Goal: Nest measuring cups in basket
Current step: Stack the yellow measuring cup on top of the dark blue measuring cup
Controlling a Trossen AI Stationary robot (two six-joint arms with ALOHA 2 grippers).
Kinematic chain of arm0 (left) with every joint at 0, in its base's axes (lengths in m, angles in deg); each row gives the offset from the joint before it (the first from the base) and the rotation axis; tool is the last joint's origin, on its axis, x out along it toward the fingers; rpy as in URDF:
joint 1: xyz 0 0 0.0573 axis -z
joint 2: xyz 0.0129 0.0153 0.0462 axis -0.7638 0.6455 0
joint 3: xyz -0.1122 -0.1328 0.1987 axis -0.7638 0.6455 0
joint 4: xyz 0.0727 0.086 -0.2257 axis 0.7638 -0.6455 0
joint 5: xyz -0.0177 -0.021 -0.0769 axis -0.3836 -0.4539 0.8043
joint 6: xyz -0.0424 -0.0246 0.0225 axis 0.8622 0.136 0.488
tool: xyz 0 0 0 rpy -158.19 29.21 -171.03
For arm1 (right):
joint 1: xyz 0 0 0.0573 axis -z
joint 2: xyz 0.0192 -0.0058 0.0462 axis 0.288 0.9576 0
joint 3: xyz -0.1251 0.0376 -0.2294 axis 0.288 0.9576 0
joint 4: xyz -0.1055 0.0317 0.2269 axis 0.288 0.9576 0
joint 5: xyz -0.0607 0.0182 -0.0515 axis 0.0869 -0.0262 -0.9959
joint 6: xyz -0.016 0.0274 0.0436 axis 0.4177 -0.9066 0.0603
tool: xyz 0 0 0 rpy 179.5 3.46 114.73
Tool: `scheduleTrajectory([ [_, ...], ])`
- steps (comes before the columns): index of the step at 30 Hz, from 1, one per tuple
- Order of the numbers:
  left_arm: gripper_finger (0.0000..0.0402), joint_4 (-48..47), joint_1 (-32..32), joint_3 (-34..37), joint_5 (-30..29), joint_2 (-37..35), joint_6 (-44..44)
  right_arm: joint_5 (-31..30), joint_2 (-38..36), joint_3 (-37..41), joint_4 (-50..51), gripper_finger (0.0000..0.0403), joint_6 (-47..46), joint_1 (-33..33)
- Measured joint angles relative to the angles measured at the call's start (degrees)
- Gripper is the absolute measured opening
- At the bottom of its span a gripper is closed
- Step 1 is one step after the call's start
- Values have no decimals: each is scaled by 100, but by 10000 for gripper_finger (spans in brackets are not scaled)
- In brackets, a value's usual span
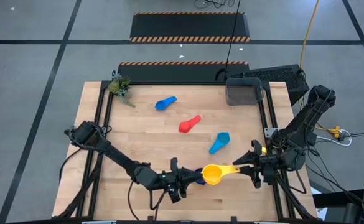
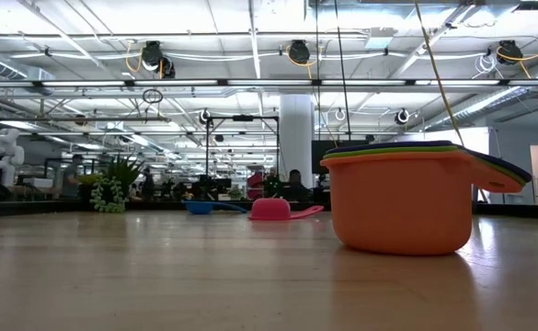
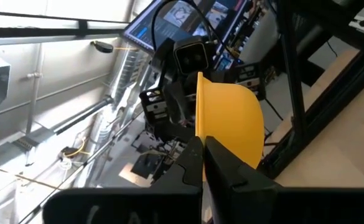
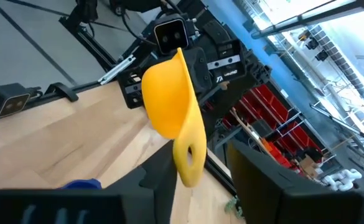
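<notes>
- Looking down from the high view, I see the yellow cup (image 1: 212, 174) at the near edge of the table (image 1: 144, 143), between my two grippers.
- My left gripper (image 1: 183, 185) has its jaws pinched shut on the yellow cup's rim; the left wrist view shows the fingers (image 3: 194, 163) closed on the edge of the bowl.
- My right gripper (image 1: 251, 167) is at the cup's handle (image 4: 188, 152), jaws part-open with one on each side of it; I cannot tell whether they press on it.
- In the low view an orange cup (image 2: 402, 204) stands close to the camera with other cups nested inside it.
- Farther out on the table lie the light blue cup (image 1: 219, 142), then the red cup (image 1: 189, 124), then the blue cup (image 1: 165, 102), well apart.
- The basket (image 1: 244, 91) sits at the far right corner, beside a black keyboard (image 1: 275, 76).
- A small green plant (image 1: 120, 86) is at the far left corner.
</notes>
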Motion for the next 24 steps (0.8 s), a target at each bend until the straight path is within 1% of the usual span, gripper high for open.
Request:
scheduleTrajectory([
  [6,0,-7,-120,0,278,0,115,2,0,0,1,80,85,0],
  [14,0,-88,-128,0,331,0,168,-19,0,0,63,9,122,2],
  [17,5,-243,-138,0,340,0,393,-33,0,0,85,5,123,2],
  [20,19,-375,-163,0,345,0,758,-48,0,0,91,4,116,2],
  [22,33,-369,-165,0,172,2,1047,-95,0,0,91,2,109,2],
  [24,55,-370,-150,0,-151,0,1285,-305,0,0,96,2,112,-15],
])
